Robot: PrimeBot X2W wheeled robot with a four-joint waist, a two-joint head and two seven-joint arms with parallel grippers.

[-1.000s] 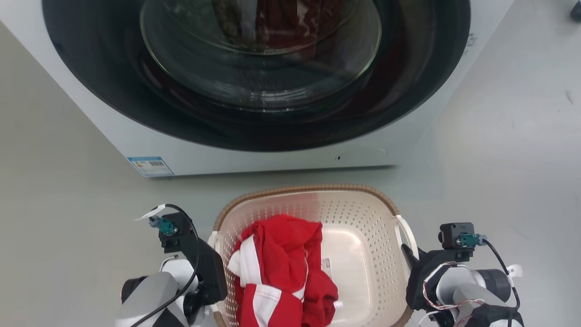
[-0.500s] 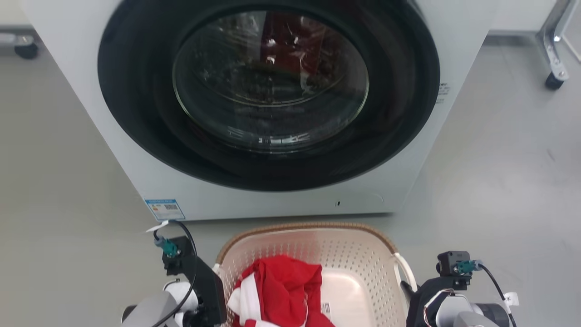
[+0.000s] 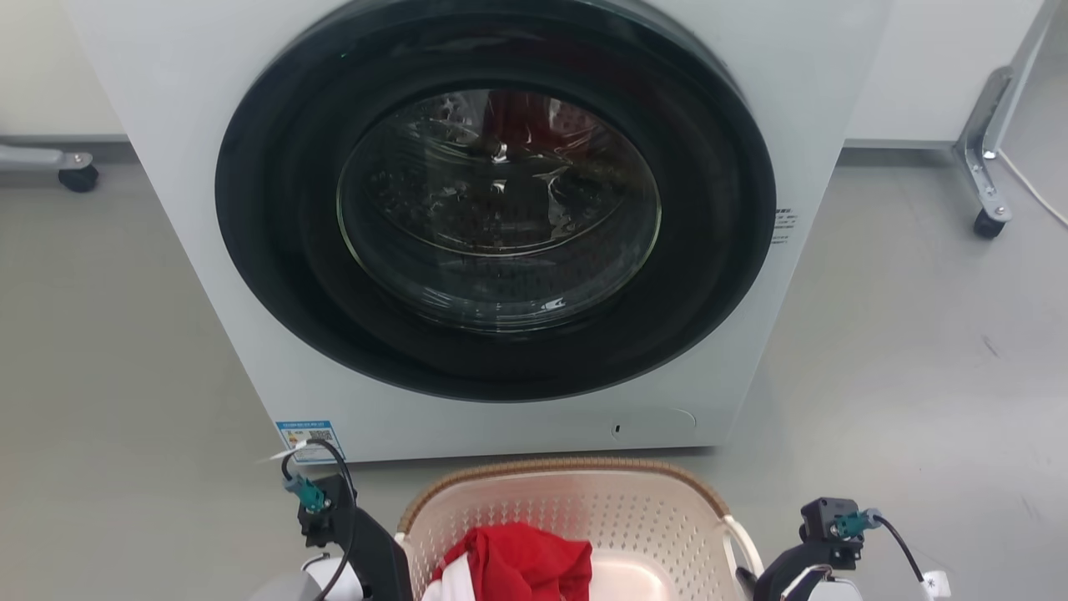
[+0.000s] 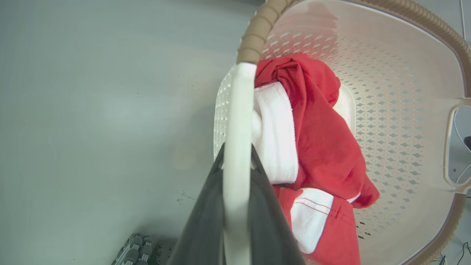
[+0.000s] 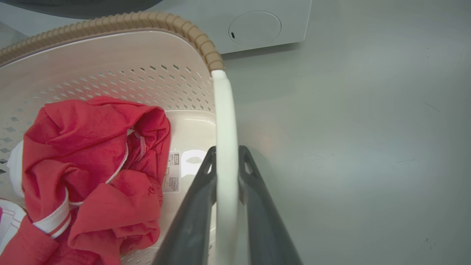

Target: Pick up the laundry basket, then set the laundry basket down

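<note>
Pinching noted: left end effector (image 4: pixel 237 162) on the 9 o'clock handle (image 4: pixel 236 110) of the laundry basket (image 3: pixel 555 467), right end effector (image 5: pixel 227 154) on the 3 o'clock handle (image 5: pixel 224 110). Both are best moved evenly, basket kept level.

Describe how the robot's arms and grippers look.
The left gripper and right gripper each have two long, dark grey fingers tapering to narrow tips. In the head view, each wrist carries a black block with a teal connector, a black cable and a small white tag.
</note>
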